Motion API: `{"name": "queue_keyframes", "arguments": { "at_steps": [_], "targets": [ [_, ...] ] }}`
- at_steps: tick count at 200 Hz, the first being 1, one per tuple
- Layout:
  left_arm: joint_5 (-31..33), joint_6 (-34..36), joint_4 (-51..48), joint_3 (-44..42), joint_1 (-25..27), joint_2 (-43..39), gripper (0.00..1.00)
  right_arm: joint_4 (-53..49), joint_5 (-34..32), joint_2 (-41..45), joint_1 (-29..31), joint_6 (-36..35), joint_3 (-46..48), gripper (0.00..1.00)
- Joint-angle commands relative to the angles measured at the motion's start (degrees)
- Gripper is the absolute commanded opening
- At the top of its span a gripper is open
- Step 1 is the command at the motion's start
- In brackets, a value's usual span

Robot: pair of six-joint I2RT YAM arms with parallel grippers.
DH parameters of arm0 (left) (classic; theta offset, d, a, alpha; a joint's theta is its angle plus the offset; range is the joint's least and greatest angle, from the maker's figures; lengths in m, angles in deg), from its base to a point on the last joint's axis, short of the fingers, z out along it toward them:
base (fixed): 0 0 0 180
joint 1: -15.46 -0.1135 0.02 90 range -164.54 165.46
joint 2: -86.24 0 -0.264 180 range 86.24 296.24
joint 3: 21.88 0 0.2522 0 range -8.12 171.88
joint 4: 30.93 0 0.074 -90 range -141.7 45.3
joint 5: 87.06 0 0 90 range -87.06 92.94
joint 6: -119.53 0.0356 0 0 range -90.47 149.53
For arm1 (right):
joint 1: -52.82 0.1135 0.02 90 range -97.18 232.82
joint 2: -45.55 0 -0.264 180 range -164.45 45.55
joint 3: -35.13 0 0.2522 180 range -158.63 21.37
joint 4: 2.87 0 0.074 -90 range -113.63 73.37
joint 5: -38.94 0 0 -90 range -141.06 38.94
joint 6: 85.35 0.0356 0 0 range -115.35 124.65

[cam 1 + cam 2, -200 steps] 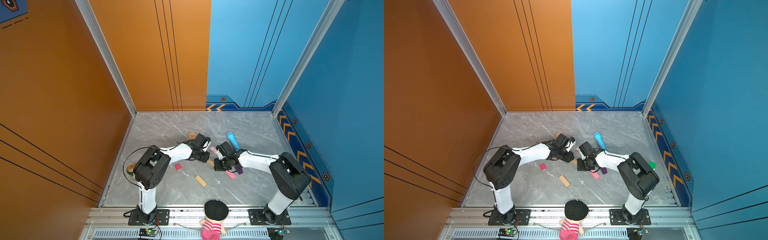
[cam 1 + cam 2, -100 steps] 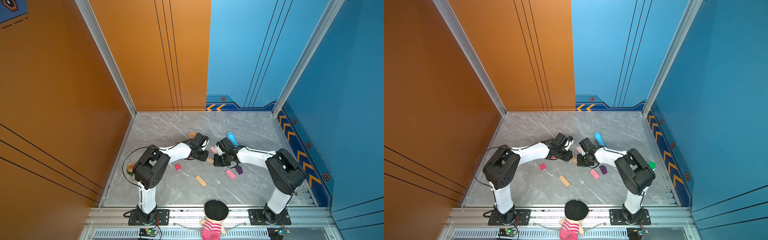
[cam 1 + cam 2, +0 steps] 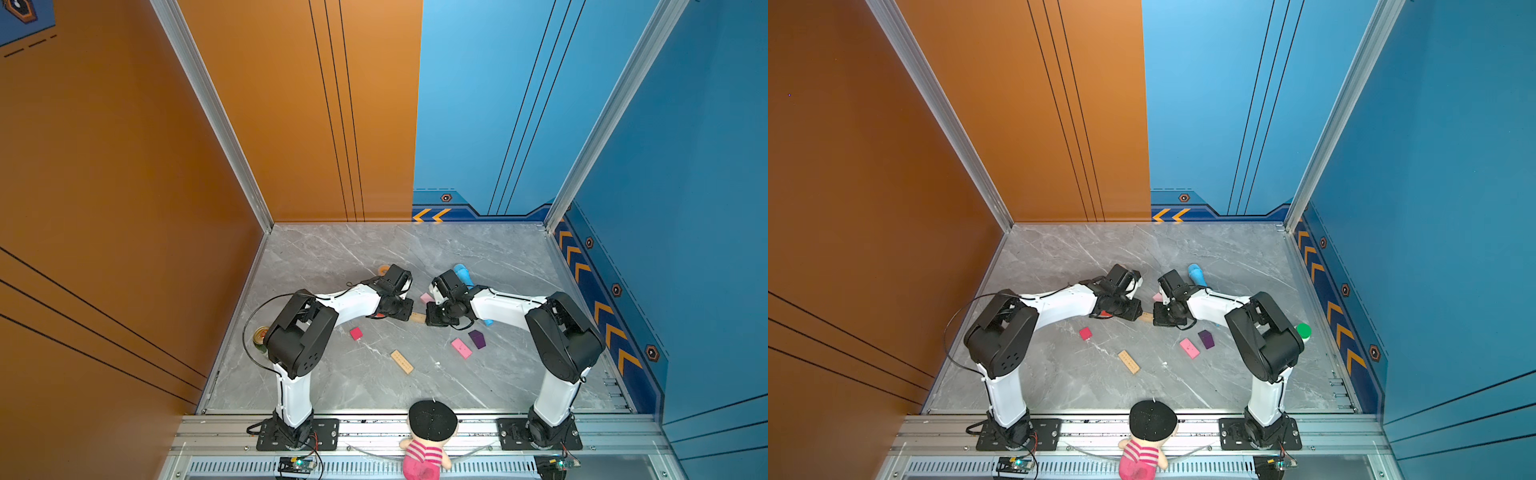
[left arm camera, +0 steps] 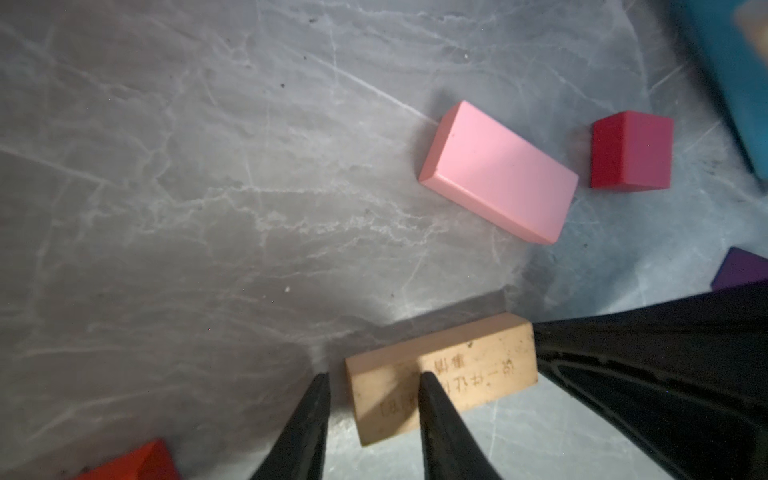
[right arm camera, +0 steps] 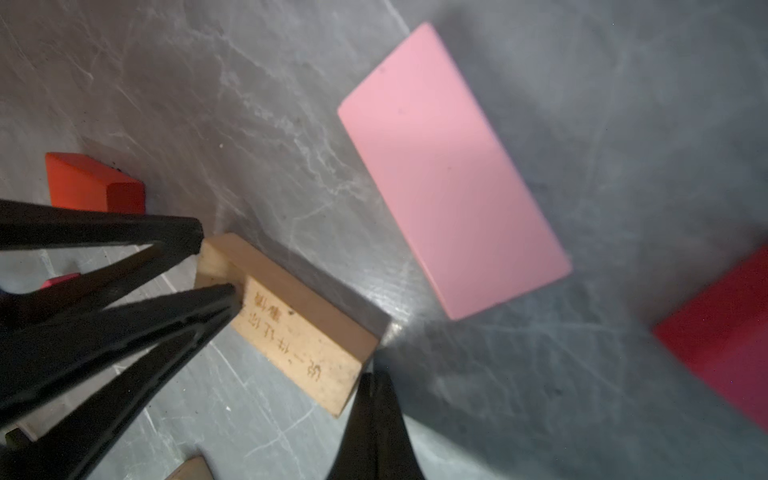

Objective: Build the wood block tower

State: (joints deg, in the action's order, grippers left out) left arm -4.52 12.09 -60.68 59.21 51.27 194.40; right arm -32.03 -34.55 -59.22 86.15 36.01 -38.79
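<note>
Nothing is stacked yet, so we have all the building left. Our left gripper (image 4: 374, 390) stands parted over one end of a tan slab (image 3: 417, 318). Our right gripper (image 5: 374, 399), clenched and empty, meets its other end, and a pink brick (image 4: 496, 172) lies near it.

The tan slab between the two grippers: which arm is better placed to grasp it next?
Probably the left. The left gripper has its jaws apart around one end of the tan slab, so it need only close. The right gripper is shut, with its tip at the other end.
</note>
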Motion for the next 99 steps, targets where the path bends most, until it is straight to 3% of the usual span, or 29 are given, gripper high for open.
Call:
{"name": "queue_keyframes", "arguments": {
  "at_steps": [1, 99],
  "targets": [
    [2.7, -0.6, -5.1, -0.8, -0.5, -0.4, 0.38, -0.7, -0.7, -2.0, -0.6, -1.2, -1.3, 0.0],
    [4.9, -1.6, -5.5, -1.3, -1.3, -2.5, 0.4, -0.6, 0.2, -4.0, -0.8, -1.3, -3.3, 0.0]
  ]
}}
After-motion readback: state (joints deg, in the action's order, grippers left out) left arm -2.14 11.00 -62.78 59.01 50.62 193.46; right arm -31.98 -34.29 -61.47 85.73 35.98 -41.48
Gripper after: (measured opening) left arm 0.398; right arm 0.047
